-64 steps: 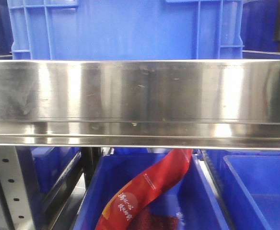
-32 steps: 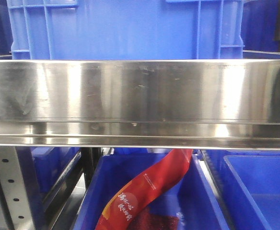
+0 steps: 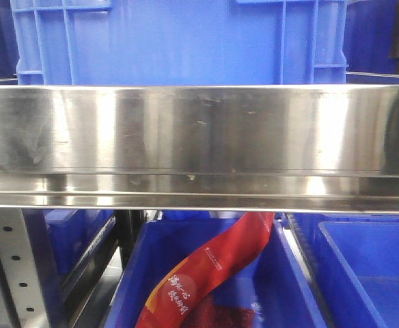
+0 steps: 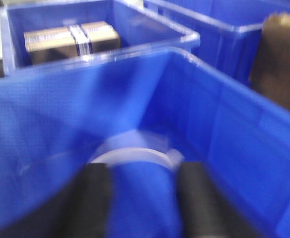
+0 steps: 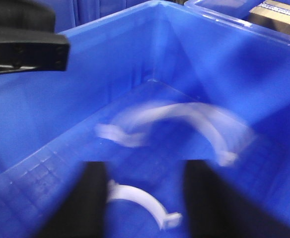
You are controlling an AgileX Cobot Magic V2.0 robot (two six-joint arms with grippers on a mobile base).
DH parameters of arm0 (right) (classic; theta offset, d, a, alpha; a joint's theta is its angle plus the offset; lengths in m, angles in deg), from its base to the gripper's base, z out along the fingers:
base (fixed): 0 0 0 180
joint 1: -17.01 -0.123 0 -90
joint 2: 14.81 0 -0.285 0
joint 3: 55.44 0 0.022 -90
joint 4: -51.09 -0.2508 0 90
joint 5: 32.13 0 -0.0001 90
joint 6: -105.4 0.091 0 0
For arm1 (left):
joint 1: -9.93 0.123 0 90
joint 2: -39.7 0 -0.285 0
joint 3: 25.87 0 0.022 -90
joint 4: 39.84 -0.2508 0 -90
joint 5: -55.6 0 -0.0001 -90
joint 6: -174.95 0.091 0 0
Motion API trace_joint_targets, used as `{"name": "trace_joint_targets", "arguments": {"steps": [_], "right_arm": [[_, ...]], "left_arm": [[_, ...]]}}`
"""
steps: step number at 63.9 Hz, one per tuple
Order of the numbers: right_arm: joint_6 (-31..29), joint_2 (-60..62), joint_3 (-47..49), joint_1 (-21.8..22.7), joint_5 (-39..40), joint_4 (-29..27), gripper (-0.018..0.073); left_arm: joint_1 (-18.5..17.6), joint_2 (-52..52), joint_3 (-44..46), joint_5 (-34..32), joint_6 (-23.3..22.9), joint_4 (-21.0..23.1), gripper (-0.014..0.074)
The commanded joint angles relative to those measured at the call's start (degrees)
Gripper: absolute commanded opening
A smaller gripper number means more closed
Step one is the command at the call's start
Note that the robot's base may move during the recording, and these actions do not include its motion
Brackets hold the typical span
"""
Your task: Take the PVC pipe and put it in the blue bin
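In the left wrist view a white curved PVC pipe piece shows as a blurred arc just past the tips of my left gripper. Its black fingers stand wide apart inside a blue bin. In the right wrist view my right gripper is open over the blue bin. A smeared white arc with end tabs is falling into the bin ahead. A second white arc lies between the right fingers, untouched. Neither gripper shows in the front view.
A black arm part hangs at the right wrist view's top left. A neighbouring bin holds a taped cardboard box. The front view shows a steel shelf rail, a blue crate above it, and a red packet in a lower bin.
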Motion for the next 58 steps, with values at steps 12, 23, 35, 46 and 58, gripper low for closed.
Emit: {"name": "trace_joint_targets", "arguments": {"steps": [12,23,35,46,58], "right_arm": [[-0.29,2.46,0.67,-0.21,-0.13,-0.31,-0.0167],[0.66,4.34,0.45,-0.01,-1.73,-3.11,-0.0167],[0.29,8.27,-4.58,-0.01,4.42,-3.91,-0.0167],[0.29,16.87,-17.57,-0.01,17.36,-3.91,-0.0167],[0.29,27.83,-31.72,-0.01,28.52,-3.91,-0.0167]], "left_arm": [[-0.32,3.99,0.51,1.26,-0.04,-0.11,-0.0111],[-0.32,7.67,0.51,2.23,-0.17,-0.11,-0.0111],[-0.56,13.85,-6.17,-0.32,-0.17,-0.11,-0.0111],[-0.56,23.48,-22.16,-12.77,-0.17,2.88,-0.0111],[-0.56,34.84,-41.38,-26.73,-0.17,4.01,-0.0111]]}}
